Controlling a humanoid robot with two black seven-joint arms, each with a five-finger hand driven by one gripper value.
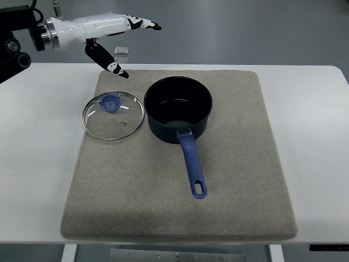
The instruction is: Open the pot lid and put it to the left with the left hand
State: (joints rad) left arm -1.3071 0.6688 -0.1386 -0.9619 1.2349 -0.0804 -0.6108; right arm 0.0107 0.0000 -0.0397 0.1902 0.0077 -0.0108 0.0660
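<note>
Closest to me, the pot [178, 109] sits uncovered; its glass lid [113, 115] lies flat just below the left hand [112, 34], which hovers spread and empty. Pulling clear without nudging it seems wise.

Nothing to read anywhere: no lettering, brand, number or sign shows on the pot [178, 109], on the glass lid [113, 115] with its blue knob, on the grey mat [229, 180], on the white worktop [316, 153], or on the left hand [117, 33].
</note>
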